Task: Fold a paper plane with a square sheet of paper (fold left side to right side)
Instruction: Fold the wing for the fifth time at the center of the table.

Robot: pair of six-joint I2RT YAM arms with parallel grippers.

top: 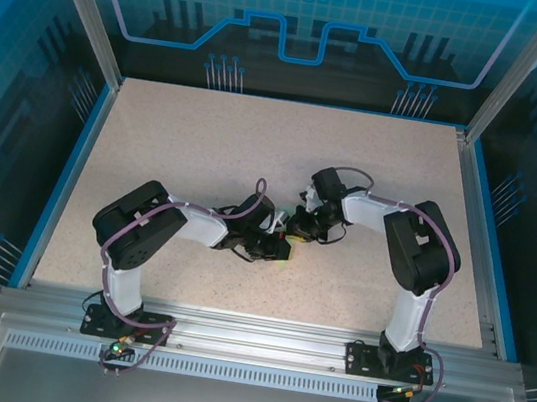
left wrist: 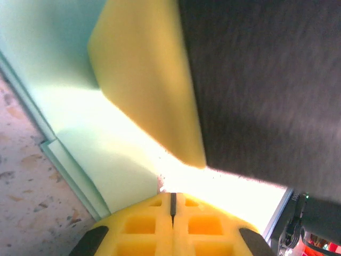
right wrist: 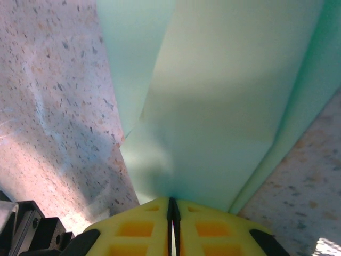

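Right wrist view: I see the right claw [right wrist: 171, 205] slightly open at the mint-green sheet of paper [right wrist: 224, 106]. Left claw [left wrist: 173, 207] shut, tips at the sheet, mid table [top: 207, 141].

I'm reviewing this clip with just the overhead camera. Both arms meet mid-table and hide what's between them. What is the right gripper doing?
Observer: The right gripper is slightly open, with the pale green paper at its tips.
Operator: And the left one?
Observer: The left gripper is shut, with the paper running into its tips.
Operator: Is the paper a flat single sheet?
Observer: No, it is folded: overlapping layers show against the speckled table.
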